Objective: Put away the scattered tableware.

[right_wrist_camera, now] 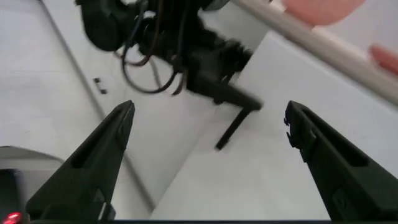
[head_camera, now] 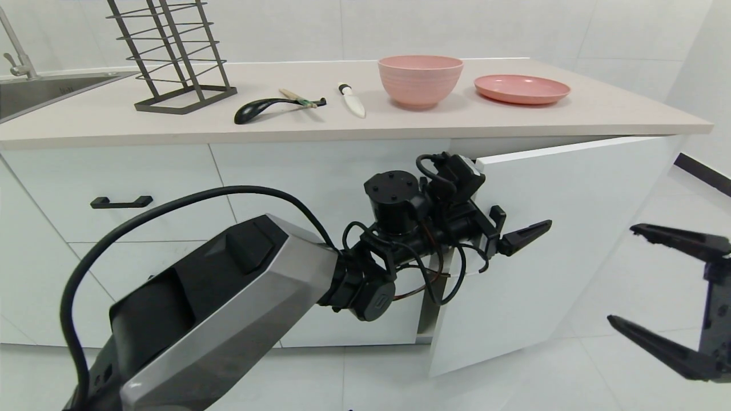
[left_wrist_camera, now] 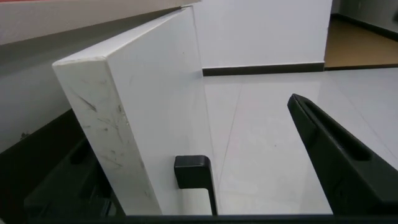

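Note:
On the counter lie a pink bowl (head_camera: 420, 80), a pink plate (head_camera: 521, 89), a black spoon (head_camera: 257, 108), chopsticks (head_camera: 297, 98) and a white-bladed knife (head_camera: 352, 100). Below them a white cabinet door (head_camera: 548, 257) stands partly swung out. My left gripper (head_camera: 528, 231) is open and straddles the door's free edge (left_wrist_camera: 99, 118). One finger (left_wrist_camera: 339, 162) is on the outer face, near the black handle (left_wrist_camera: 191, 172). My right gripper (head_camera: 622, 274) hangs open and holds nothing, low at the right in front of the door (right_wrist_camera: 261, 180), apart from it.
A dark wire dish rack (head_camera: 177, 63) stands on the counter at the left, with a steel sink (head_camera: 34, 91) and a tap beyond it. A drawer with a black handle (head_camera: 121, 201) sits under the counter on the left. Bare tiled floor spreads to the right.

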### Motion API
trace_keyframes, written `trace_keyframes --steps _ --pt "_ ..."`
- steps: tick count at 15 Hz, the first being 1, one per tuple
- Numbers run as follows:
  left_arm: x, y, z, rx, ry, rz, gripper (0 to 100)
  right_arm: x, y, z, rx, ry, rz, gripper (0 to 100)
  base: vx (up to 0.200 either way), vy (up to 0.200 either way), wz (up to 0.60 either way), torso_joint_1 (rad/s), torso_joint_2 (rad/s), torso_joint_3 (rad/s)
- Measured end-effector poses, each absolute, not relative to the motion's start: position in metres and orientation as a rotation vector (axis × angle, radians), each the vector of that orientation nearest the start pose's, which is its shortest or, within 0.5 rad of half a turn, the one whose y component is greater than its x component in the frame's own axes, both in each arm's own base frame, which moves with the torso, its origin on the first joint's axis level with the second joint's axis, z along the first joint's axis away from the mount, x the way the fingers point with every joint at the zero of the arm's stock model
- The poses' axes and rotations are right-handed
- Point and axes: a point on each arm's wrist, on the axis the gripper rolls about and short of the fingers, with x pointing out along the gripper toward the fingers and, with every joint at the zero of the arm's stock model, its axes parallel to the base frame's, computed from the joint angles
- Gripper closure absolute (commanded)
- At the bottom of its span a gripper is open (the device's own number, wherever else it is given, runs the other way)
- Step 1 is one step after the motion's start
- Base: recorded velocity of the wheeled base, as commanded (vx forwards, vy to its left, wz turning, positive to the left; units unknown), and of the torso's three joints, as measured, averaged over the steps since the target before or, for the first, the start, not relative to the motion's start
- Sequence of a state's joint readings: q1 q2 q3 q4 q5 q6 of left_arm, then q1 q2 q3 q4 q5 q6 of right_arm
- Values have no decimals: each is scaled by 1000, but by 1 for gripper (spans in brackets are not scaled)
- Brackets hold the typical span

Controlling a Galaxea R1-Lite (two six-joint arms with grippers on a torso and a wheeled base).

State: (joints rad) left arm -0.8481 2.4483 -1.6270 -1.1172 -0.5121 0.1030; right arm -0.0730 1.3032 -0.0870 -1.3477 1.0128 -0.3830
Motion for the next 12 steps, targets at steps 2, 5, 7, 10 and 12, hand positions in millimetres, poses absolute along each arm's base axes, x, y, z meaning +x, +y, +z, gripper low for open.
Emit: trace_keyframes --steps 2,5,7,10,12 --pt "313 -388 140 26 -398 -1348 0 146 5 193 -486 -408 858 0 0 0 0 0 0 0" --pt "298 -392 130 19 -405 -1376 0 136 0 235 -567 -562 711 0 0 0 0 0 0 0" --pt "287 -392 123 19 -389 -1394 0 129 -1 245 -583 -603 664 0 0 0 0 0 0 0" --pt "265 -399 120 -16 -361 -1447 0 126 -1 253 -578 -628 625 0 0 0 0 0 0 0" --pt "257 -403 120 -22 -351 -1464 0 125 -2 258 -568 -641 585 0 0 0 0 0 0 0"
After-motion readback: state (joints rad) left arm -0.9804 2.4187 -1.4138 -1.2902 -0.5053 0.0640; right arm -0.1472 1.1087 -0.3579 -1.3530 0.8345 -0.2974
